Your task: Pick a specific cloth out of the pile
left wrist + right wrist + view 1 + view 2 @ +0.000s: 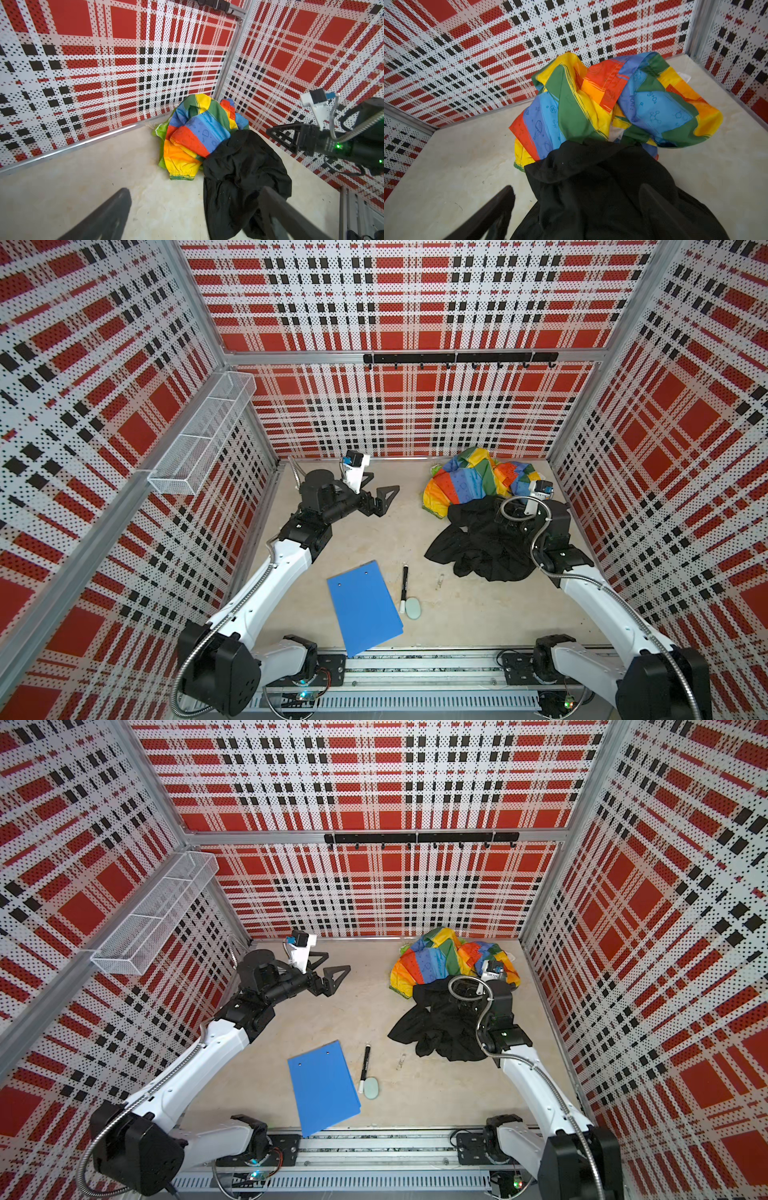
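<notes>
Your right hand (576,189) hangs jaws apart and empty over the black garment (591,166). Your left hand (384,483), also apart, sits at 10 o'clock on the desk (374,543). Nothing is picked yet. The lime-green cloth (157,131) lies buried under the rainbow cloth (197,128) at 2 o'clock. The left wrist view shows its edge; the right wrist view doesn't.

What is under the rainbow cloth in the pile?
A strip of lime-green cloth peeks out from under the rainbow cloth. The rest of it, and anything else underneath, is covered.

Robot lab test cell: perforated plaid wall panels (395,302), aluminium framing (291,358), wire basket (203,435), hook rail (457,358), base rail (415,672).
</notes>
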`<act>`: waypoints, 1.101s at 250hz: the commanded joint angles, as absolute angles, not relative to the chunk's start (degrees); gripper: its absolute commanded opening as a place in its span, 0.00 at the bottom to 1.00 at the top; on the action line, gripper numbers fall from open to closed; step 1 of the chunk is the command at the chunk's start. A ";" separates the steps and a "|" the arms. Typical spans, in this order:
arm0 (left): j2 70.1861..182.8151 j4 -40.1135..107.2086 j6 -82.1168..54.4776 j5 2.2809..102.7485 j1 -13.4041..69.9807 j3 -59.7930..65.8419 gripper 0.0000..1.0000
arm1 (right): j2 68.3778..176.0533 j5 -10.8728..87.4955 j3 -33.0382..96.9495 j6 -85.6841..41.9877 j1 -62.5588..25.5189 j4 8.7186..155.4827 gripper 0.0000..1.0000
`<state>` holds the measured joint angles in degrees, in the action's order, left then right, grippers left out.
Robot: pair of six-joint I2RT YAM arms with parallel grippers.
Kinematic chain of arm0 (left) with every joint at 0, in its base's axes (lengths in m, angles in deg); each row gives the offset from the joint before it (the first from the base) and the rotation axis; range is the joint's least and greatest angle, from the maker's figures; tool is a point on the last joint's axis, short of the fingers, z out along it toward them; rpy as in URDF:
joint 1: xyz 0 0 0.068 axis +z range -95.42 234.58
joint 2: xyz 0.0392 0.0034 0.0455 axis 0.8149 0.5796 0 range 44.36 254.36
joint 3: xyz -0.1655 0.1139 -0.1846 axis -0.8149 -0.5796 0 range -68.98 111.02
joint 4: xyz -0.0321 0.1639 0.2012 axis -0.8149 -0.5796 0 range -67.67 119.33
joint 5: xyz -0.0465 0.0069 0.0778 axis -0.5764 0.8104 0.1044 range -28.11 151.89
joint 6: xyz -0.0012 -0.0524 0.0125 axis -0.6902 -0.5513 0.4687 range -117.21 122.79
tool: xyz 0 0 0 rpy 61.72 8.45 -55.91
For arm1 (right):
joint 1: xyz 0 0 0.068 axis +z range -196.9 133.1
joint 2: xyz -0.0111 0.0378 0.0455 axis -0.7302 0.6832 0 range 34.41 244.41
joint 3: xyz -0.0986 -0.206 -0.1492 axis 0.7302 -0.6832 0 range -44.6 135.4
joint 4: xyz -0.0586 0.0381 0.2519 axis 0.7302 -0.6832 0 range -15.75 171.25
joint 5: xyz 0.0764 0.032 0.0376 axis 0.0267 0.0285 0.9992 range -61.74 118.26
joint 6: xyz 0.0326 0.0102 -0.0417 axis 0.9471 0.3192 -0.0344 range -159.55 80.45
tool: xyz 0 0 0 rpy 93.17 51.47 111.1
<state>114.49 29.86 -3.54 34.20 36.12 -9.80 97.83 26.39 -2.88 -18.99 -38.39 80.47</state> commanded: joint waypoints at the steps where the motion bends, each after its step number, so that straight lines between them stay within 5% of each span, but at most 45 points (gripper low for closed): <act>1: 111.64 30.38 -2.78 33.03 36.03 -10.32 0.99 | 101.72 30.36 1.55 -17.05 -36.99 79.27 1.00; 55: 111.57 29.66 -2.90 33.78 35.67 -10.29 0.99 | 113.76 21.54 8.65 -13.61 -34.25 71.18 0.94; 122: 111.94 29.15 -2.94 34.73 35.16 -9.95 0.99 | 120.64 14.96 11.38 -14.08 -34.51 62.59 1.00; 164: 112.10 28.94 -3.01 35.07 35.06 -9.96 0.99 | 120.75 14.81 10.15 -14.78 -36.15 64.17 0.45; 197: 112.06 28.89 -2.96 35.25 34.97 -9.90 0.99 | 119.75 13.79 11.90 -16.80 -39.32 64.55 0.17; 275: 111.44 28.61 -2.59 35.91 34.96 -9.91 0.99 | 119.68 13.43 25.31 -22.59 -44.16 62.69 0.11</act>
<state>112.28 28.86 -3.17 35.34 35.33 -9.95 121.28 15.09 18.86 -19.28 -43.77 61.17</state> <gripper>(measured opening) 0.992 0.108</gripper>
